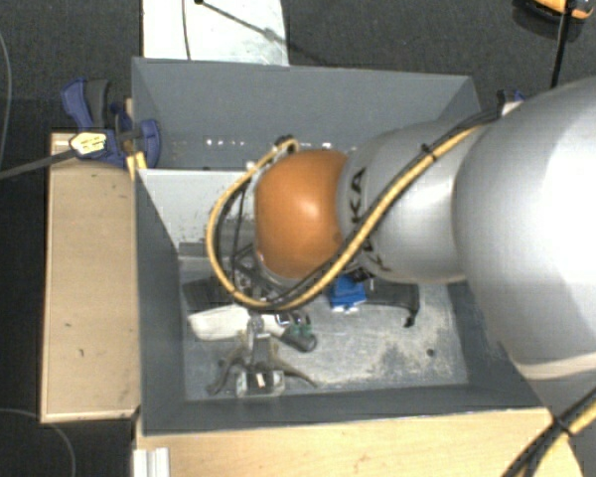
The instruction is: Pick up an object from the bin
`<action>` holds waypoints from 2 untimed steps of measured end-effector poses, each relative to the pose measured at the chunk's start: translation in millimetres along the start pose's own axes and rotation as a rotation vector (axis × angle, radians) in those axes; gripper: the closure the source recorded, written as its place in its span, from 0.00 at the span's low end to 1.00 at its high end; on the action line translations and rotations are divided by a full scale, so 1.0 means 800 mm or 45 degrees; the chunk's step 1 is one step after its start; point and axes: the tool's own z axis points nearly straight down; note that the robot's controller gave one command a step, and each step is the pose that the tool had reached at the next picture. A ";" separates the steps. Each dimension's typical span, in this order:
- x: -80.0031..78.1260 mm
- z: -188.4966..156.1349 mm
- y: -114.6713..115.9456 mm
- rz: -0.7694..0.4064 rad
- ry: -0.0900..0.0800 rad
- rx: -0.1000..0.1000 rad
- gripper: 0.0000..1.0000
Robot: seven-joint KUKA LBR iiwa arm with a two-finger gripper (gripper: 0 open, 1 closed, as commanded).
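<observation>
My gripper (261, 378) hangs below the orange wrist cover, low over the bin floor near the front wall, left of the middle. Its two thin fingers (224, 375) are spread apart, so it is open, and I see nothing between them. A flat white object (215, 321) lies on the floor just up and to the left of the gripper. A small dark green thing (300, 339) sits close by, up and to the right. Further right, a blue object (348, 295) peeks out from under the arm.
A black strip-like thing (408, 304) lies right of the blue object, partly under the arm. The arm and orange cover hide the bin's middle and back. The bare grey floor stretches from the gripper to the front right corner.
</observation>
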 end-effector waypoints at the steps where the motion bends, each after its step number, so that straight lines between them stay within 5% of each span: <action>1: -0.017 0.020 0.004 -0.135 0.006 -0.004 0.00; 2: -0.048 0.026 0.014 0.094 -0.001 -0.003 0.00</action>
